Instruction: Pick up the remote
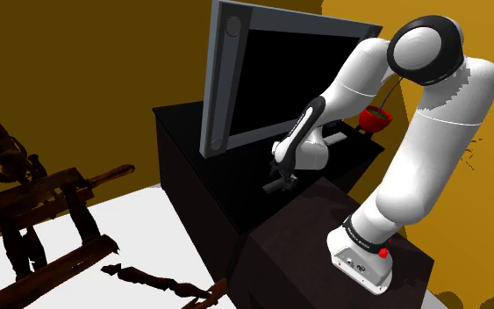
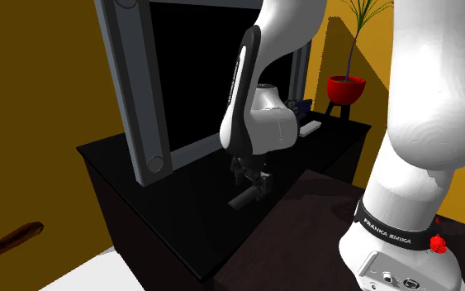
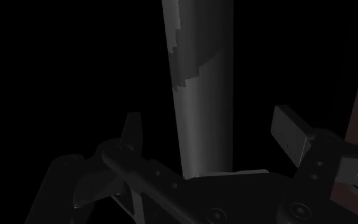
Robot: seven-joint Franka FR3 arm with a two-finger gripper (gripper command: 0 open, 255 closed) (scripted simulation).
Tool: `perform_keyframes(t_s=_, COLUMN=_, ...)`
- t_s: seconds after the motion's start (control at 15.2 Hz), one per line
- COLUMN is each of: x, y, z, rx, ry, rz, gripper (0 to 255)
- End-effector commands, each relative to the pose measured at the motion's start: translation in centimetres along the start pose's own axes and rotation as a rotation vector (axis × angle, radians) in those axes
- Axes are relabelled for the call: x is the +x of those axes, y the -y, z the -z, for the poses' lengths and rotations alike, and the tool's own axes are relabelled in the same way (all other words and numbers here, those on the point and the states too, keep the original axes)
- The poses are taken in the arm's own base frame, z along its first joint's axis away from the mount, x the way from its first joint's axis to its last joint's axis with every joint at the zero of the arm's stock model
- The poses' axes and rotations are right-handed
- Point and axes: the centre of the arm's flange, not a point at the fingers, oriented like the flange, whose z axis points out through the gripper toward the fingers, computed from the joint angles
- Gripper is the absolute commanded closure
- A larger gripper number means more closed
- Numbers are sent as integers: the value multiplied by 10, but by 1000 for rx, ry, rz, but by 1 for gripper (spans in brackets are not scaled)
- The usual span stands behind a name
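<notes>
Remote (image 3: pixel 199 95) sits between the gripper's (image 3: pixel 210 125) parted fingers, untouched — second exterior view shows it on the cabinet (image 2: pixel 139 207).

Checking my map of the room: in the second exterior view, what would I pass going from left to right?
Wooden beam → television → red plant pot.

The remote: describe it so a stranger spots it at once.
Find the flat-screen TV on the black cabinet. In front of its screen, under the black gripper, lies the remote: a slim grey bar, unlike the small white object farther along.
</notes>
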Motion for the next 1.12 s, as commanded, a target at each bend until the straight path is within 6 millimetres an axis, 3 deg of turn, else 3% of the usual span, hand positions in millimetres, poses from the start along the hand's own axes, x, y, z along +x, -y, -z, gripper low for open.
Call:
perform_keyframes(t_s=0.0, x=0, y=0, z=-8, rx=0, ry=-1, rz=-1, gripper=0)
perform_keyframes(t_s=0.07, x=0, y=0, z=-8, rx=0, ry=-1, rz=-1, gripper=0)
perform_keyframes(t_s=0.13, x=0, y=0, z=-9, rx=0, ry=-1, rz=-1, gripper=255)
perform_keyframes(t_s=0.73, x=0, y=0, z=-8, rx=0, ry=-1, rz=-1, gripper=255)
perform_keyframes(t_s=1.06, x=1, y=-2, z=18, rx=0, ry=-1, rz=-1, gripper=255)
